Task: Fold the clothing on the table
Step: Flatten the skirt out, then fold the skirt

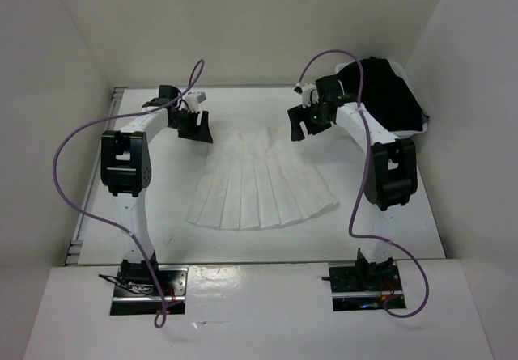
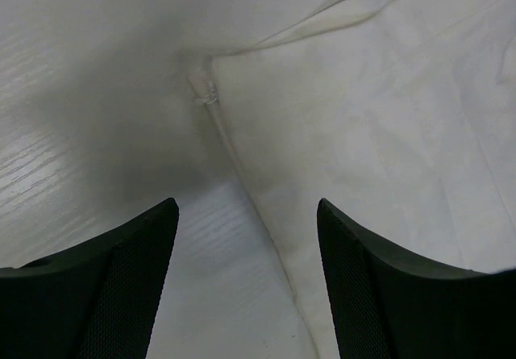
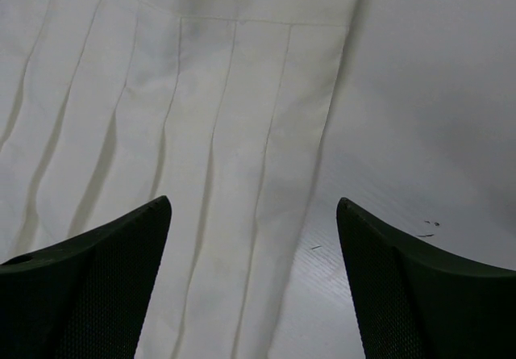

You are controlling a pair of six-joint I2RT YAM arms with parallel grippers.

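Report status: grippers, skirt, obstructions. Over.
Left gripper open, empty, over waistband corner. Right gripper open, empty, over opposite side edge. White pleated thin-fabric skirt flat, unfolded, on white table. Black garment back right, apart from skirt.

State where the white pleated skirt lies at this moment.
In the top view, the skirt lies flat in the middle of the table, its waistband between the left pincer and the right pincer, its hem fanned toward the near edge.
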